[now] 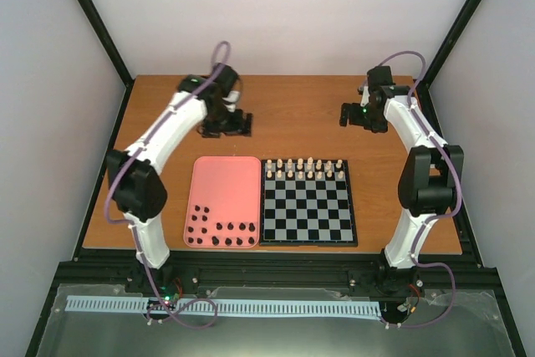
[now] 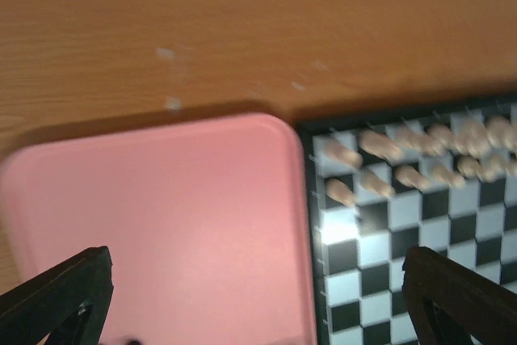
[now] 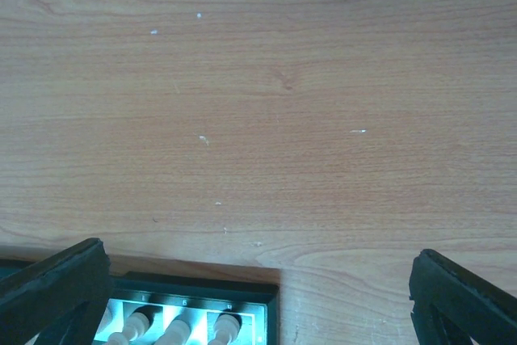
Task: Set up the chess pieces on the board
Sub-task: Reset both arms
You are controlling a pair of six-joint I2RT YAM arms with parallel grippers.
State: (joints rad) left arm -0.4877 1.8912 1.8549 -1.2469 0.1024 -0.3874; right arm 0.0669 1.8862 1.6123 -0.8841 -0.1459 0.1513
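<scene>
Your left gripper (image 1: 226, 130) & right gripper (image 1: 354, 114) were both wide open w/ nothing inside, and the black pieces (image 1: 219, 233) stood at the tray's (image 1: 224, 181) near end, next to the board (image 1: 308, 215), back toward your left arm's base, so left was nearer.

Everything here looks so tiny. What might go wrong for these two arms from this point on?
The small black chess pieces sit crowded along the near edge of the flat pink tray, so the open left gripper may knock neighbours while picking one up. The cream chess pieces fill the two far rows of the checked chessboard; a low pass from the far side toward the near rows might topple them.
</scene>
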